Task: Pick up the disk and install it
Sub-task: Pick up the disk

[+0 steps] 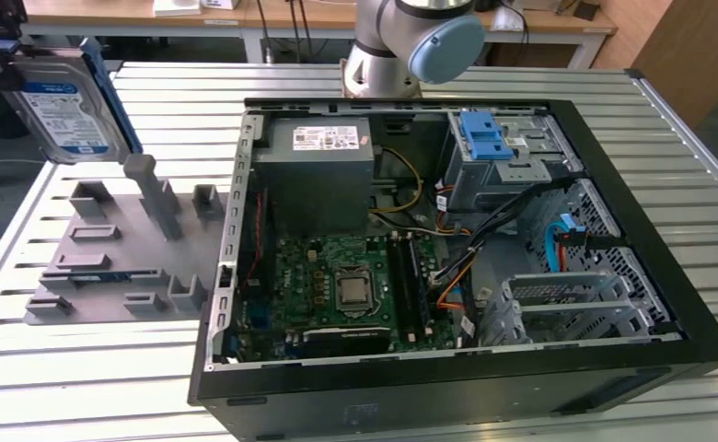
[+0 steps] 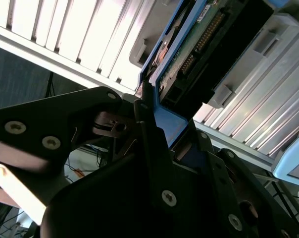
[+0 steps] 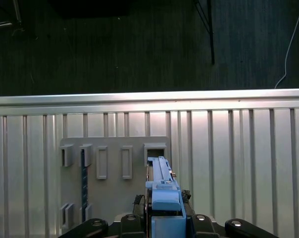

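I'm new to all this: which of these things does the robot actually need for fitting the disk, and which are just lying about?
In the job: the disk, held above the table; the gripper, shut on it; the open computer case.
Just lying about: the grey slotted holder; the power-supply box; the blue latch; the circuit board.

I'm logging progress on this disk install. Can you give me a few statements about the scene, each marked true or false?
1. The gripper is shut on the disk. True.
2. The disk sits installed inside the computer case. False: it is held up outside the case, on the exterior view's left, near the grey fixture.
3. The case lies open, with its motherboard showing. True.
4. The grey fixture lies inside the case. False: it rests on the slatted table beside the case.
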`<state>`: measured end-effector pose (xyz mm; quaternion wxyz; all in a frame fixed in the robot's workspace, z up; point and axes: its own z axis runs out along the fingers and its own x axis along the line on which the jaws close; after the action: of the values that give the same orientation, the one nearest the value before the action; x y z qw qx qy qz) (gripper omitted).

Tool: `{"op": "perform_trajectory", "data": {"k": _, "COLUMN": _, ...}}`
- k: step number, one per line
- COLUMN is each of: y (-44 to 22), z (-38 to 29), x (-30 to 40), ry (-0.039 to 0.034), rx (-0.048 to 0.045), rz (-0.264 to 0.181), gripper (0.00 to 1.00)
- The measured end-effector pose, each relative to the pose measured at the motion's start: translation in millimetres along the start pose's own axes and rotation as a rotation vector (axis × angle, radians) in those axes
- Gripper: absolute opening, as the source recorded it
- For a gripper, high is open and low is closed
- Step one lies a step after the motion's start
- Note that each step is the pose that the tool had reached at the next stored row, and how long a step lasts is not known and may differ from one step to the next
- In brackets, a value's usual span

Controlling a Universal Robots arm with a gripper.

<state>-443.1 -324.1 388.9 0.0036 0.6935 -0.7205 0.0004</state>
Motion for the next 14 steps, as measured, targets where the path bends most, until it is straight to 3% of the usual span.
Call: {"op": "perform_trajectory", "data": {"k": 14, "y": 0.1, "z": -12.1, "x": 0.0, "ry": 0.0, "rx": 0.0, "rz": 0.0, "gripper": 0.36}}
